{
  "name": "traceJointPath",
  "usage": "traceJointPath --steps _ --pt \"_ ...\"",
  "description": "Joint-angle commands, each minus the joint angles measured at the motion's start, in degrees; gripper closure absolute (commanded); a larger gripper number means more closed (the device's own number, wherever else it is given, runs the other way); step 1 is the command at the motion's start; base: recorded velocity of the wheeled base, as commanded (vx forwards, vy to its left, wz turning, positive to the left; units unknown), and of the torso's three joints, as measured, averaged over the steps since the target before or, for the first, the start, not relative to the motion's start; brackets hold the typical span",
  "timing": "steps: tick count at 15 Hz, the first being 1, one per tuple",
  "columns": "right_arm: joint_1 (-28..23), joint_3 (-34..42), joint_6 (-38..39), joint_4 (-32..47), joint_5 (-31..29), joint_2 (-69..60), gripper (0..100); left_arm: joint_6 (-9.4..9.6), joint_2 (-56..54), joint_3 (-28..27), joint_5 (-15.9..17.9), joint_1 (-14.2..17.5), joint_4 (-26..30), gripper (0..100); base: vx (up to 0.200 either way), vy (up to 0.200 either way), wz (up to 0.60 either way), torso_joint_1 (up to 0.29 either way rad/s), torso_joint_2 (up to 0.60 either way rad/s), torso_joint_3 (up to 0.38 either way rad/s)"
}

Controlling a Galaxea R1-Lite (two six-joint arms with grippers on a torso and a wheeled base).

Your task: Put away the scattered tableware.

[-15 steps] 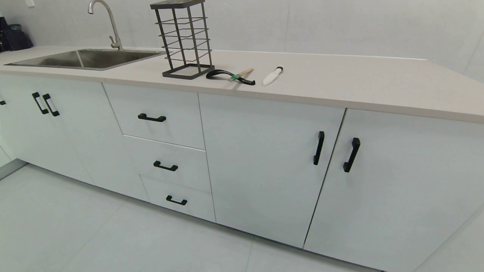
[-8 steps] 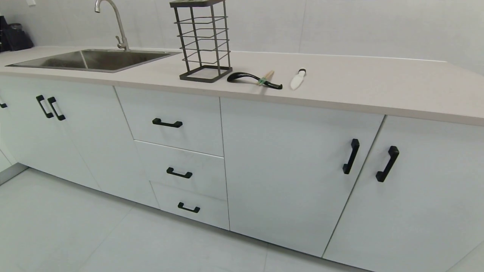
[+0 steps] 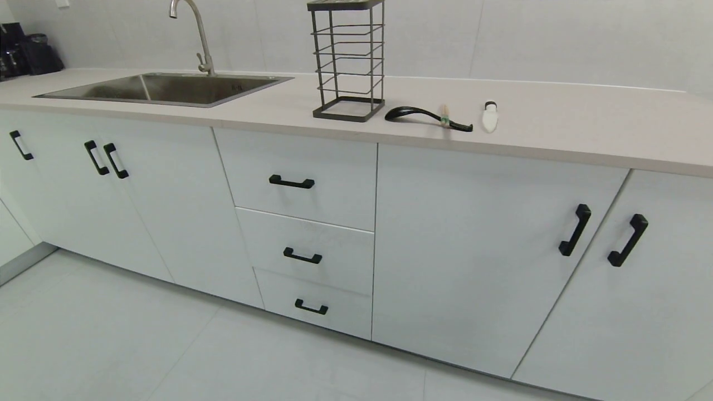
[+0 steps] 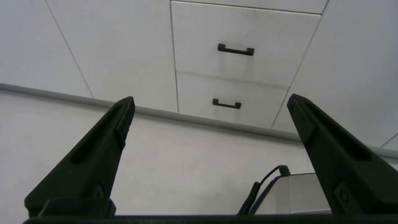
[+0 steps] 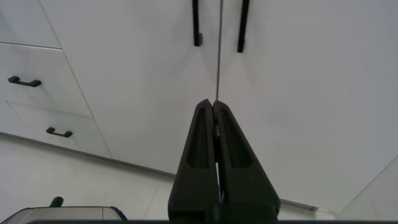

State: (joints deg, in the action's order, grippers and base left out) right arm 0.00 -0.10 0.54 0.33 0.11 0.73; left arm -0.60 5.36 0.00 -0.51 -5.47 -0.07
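Three utensils lie on the countertop (image 3: 585, 128) in the head view, just right of the tall wire rack (image 3: 349, 61): a black ladle (image 3: 426, 115), a wooden piece with a green band (image 3: 445, 114) across its handle, and a small white utensil with a black end (image 3: 489, 120) just beside them, with the sink (image 3: 167, 88) well off to the left. In the left wrist view the left gripper (image 4: 210, 102) has its fingers spread wide, holding nothing, facing the lower drawers (image 4: 242, 68). In the right wrist view the right gripper (image 5: 214, 106) has its fingers pressed together on nothing, in front of the seam between two cabinet doors (image 5: 292, 93).

Black spoon (image 3: 428, 115), white utensil (image 3: 489, 121), dark wire rack (image 3: 340, 117), pale beige countertop (image 3: 557, 122), white cabinets (image 3: 473, 234) with black handles (image 3: 291, 181)
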Motion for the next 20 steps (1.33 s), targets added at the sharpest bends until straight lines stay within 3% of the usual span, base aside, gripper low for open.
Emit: traceJointPath --steps 1,4,14,15,16,17,18,20 --pt "0.0 0.0 0.0 0.0 0.0 0.1 100 -0.02 0.1 0.0 0.0 0.0 0.0 0 0.2 0.2 0.0 -0.007 0.0 0.002" --pt "0.0 0.0 0.0 0.0 0.1 0.2 100 -0.19 0.1 0.0 0.0 0.0 0.0 0 0.2 0.0 0.0 -0.004 0.0 0.007" --pt "0.0 0.0 0.0 0.0 0.0 0.1 100 0.69 0.0 0.0 0.1 0.0 0.1 0 0.0 0.0 0.0 0.0 0.0 0.0" --pt "0.0 0.0 0.0 0.0 0.1 0.1 100 1.39 0.0 0.0 0.3 0.0 -0.1 0 0.0 0.0 0.0 0.0 0.0 0.0" --pt "0.0 0.0 0.0 0.0 0.1 0.1 100 4.46 0.0 0.0 2.5 0.1 -0.5 0 0.0 0.0 0.0 0.0 0.0 0.0" --pt "0.0 0.0 0.1 0.0 0.2 0.1 100 3.23 0.2 -2.9 3.1 1.6 -5.1 0 0.0 0.0 0.0 0.0 0.0 0.0" --pt "0.0 0.0 0.1 0.0 0.2 0.1 100 0.86 2.9 -10.0 3.9 4.0 -10.6 0 0.0 0.0 0.0 0.0 0.0 0.0" --pt "0.0 0.0 0.1 0.0 0.2 0.1 100 1.83 7.2 -11.7 6.8 4.1 -10.5 0 0.0 0.0 0.0 0.0 0.0 0.0"
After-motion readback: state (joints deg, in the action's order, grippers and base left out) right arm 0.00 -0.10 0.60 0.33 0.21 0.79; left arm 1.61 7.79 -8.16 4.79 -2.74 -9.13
